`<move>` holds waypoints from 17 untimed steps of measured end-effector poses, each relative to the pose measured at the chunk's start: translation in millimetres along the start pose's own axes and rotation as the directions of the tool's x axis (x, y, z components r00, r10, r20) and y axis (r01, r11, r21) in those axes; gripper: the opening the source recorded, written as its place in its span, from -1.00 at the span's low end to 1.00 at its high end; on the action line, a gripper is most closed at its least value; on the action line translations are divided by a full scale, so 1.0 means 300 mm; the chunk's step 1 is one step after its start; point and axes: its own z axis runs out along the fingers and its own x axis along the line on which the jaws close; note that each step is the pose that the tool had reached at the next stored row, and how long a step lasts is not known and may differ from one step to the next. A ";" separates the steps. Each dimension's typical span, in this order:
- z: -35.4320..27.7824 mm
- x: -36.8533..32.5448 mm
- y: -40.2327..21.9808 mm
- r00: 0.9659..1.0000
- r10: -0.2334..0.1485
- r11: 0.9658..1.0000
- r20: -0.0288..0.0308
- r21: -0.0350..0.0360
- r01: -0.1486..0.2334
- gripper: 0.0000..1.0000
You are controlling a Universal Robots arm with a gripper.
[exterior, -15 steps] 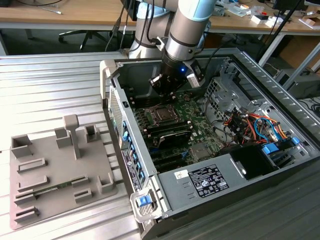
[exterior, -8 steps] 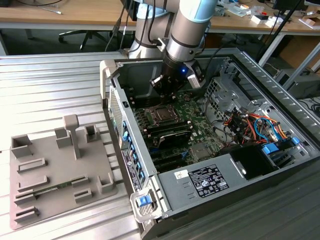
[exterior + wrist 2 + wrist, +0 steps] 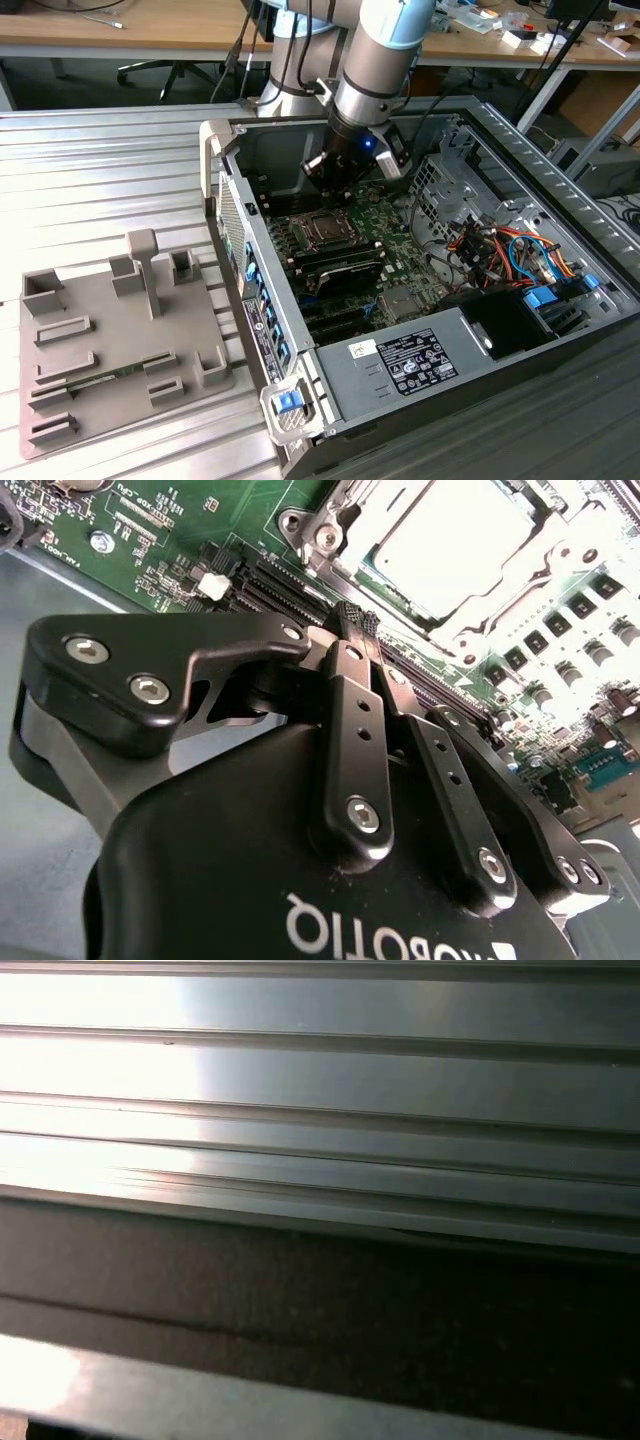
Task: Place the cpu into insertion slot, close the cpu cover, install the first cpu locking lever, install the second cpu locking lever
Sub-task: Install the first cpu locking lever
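Exterior view, arm upright, tool [image 3: 335, 187] above cpu [image 3: 327, 228], fingers together.

Black end effector [image 3: 352, 615] with its fingers [image 3: 345, 695] pressed together, tips poised above a green motherboard [image 3: 170, 540], grey-topped cpu [image 3: 455, 545] seated in its socket, silver cpu cover [image 3: 540, 535] framing it, black memory slots [image 3: 290, 590] beside the fingertips

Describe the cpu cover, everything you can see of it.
The cpu cover is a thin frame of bright silver metal with an open middle. It lies flat, closed over the socket, its edges around the cpu, whose pale grey metal top shows through the opening. In the exterior view it sits on the green motherboard inside the open computer case, under the arm's gripper. The gripper's closed fingers are above the board beside it, not touching it.
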 end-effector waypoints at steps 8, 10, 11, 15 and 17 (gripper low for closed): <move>0.004 -0.008 -0.008 1.000 0.000 1.000 0.000 0.000 0.000 -0.79; 0.005 -0.013 -0.013 1.000 0.000 1.000 0.000 0.000 0.000 -0.79; 0.005 -0.016 -0.014 1.000 0.000 1.000 0.000 0.000 0.000 -0.79; 0.011 -0.023 -0.016 1.000 0.000 1.000 0.000 0.000 0.000 -0.79; 0.016 -0.027 -0.016 1.000 0.000 1.000 0.000 0.000 0.000 -0.79</move>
